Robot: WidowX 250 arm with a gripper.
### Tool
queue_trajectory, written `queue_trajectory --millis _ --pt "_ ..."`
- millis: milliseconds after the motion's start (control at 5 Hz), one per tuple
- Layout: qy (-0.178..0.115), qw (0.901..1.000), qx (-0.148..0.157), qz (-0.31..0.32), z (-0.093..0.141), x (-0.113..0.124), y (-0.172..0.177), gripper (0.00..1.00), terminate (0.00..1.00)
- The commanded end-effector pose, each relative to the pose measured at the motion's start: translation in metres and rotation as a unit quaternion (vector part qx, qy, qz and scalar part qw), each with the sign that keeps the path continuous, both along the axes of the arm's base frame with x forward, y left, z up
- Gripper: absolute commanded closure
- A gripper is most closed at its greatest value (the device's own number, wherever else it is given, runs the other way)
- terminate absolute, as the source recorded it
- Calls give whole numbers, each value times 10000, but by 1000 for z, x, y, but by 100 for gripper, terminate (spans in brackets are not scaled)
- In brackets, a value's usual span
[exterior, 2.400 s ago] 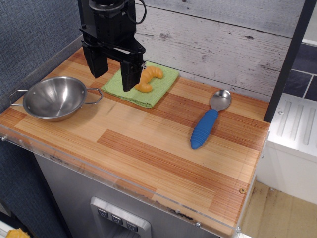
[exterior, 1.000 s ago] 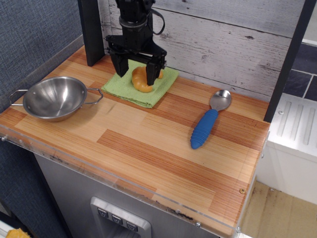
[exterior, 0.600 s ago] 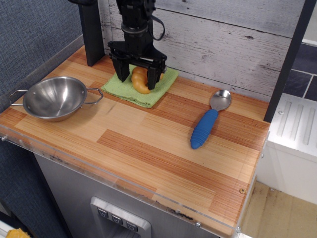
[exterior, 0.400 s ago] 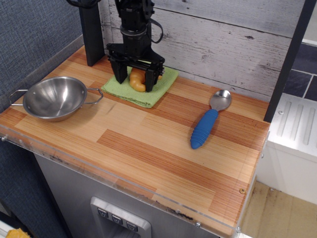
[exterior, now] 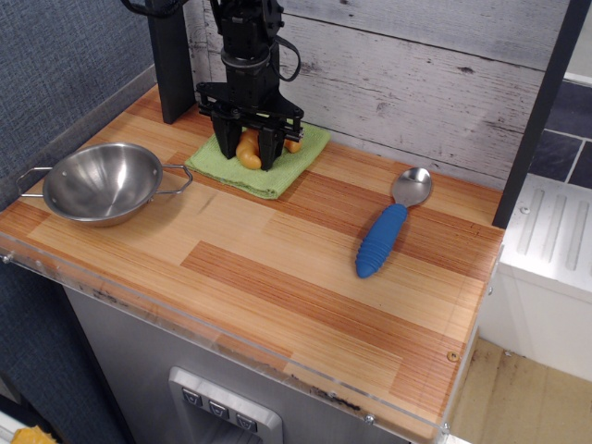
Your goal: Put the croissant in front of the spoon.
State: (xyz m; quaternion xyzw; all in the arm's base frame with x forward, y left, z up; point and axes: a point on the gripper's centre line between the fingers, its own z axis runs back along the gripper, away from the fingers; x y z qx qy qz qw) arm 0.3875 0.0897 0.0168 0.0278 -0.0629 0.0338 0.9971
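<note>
The orange-yellow croissant [exterior: 246, 154] lies on a green cloth [exterior: 294, 159] at the back of the wooden counter. My black gripper [exterior: 246, 155] stands straight down over it, its two fingers closed in against the croissant's sides, so most of the croissant is hidden. A small orange tip [exterior: 292, 145] shows to the right of the fingers. The spoon [exterior: 383, 238], with a ribbed blue handle and a silver bowl, lies on the counter to the right, bowl toward the back wall, well apart from the gripper.
A steel two-handled bowl [exterior: 100, 182] sits at the left of the counter. A grey plank wall [exterior: 416, 83] runs along the back. A dark post [exterior: 172, 65] stands at the back left. The counter's front edge [exterior: 231, 347] has a clear lip.
The gripper moved from left of the croissant to directly over it, lowered, and narrowed its fingers from wide open to closed on the croissant. The cloth shifted slightly left.
</note>
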Motion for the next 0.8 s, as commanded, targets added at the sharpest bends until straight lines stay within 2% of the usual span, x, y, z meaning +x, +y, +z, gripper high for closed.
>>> queue_trajectory --millis 0,200,400,600 --pt "-879 9960 -63 -174 76 -8 -14 100 0" --pt "-1186 9925 29 -299 109 -34 -34 100 0" --pt "-1169 9908 -75 -677 119 -74 -71 100 0" --pt "-911 9893 -154 -1130 107 -118 -113 100 0"
